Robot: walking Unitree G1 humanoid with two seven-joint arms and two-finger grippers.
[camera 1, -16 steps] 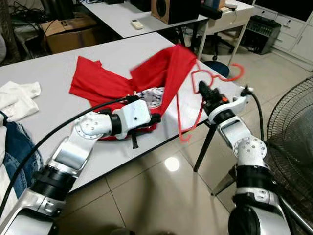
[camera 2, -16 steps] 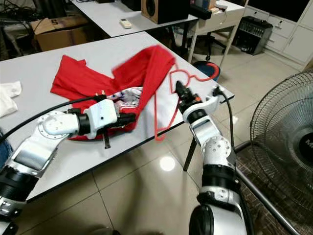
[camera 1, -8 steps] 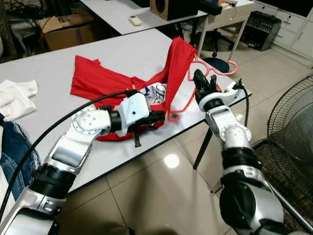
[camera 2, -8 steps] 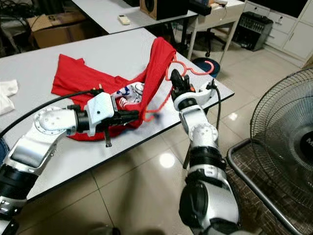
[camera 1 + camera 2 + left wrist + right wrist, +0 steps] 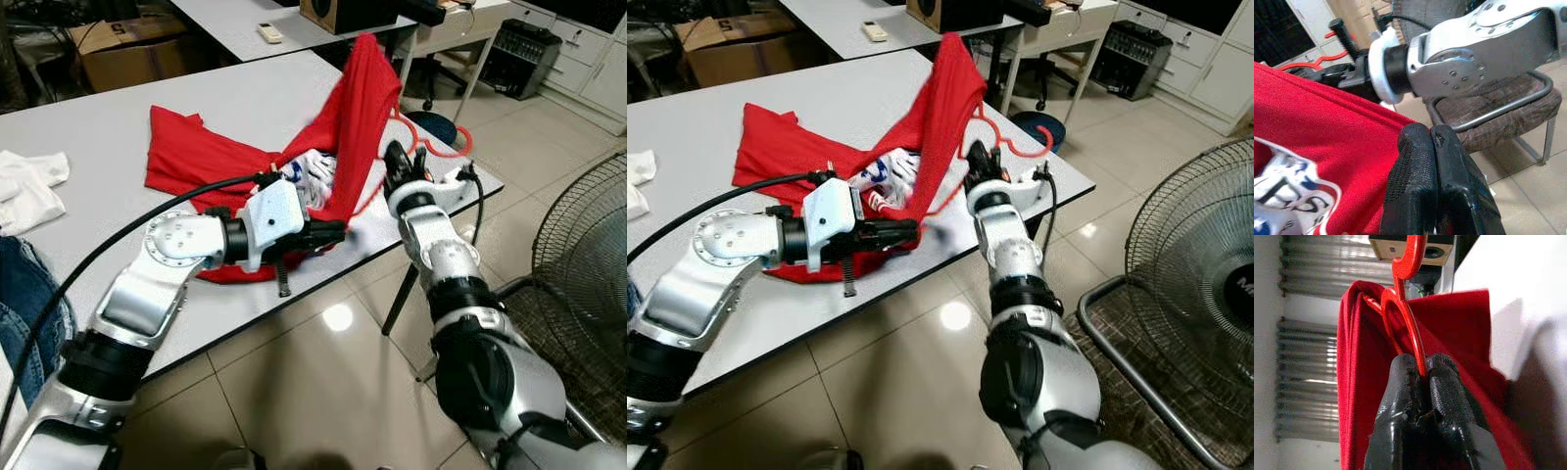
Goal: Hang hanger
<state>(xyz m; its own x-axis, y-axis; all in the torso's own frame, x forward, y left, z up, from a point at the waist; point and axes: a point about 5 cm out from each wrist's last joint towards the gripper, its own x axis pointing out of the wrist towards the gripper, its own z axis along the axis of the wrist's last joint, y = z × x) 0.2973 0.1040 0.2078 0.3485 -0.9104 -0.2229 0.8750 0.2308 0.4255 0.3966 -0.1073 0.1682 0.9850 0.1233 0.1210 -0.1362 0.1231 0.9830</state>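
A: Nearest the table's [image 5: 88, 117] front edge: left tool [image 5: 335, 233] pinching the hem of the red shirt [image 5: 196, 162], fingers [image 5: 1422, 181] pressed tight together on the cloth. Holding it low, just over the edge.

B: Farther along, toward the corner?

A: Right tool [image 5: 972, 157] clenching the red hanger [image 5: 1408, 318] by its wire, just below the hook. Lifting the shirt into a peak above the table, the hanger's hook [image 5: 453, 147] poking out past the cloth on the far side.

B: Meaning the hanger sitting inside the shirt already?

A: Looking that way from the wrist, cloth draping around the wire. Judging the threading as partly done at best; most of the shirt lying spread on the table behind, printed side showing near the left tool.

B: And remaining?

A: Seating the shoulders properly, then carrying it all to some rail or hook. None in view.

B: Beyond that?

A: White cloth [image 5: 29, 186] resting at the table's left, a cardboard box [image 5: 137, 39] and a second table [image 5: 235, 24] standing farther back, a fan [image 5: 1200, 264] standing off to the right.
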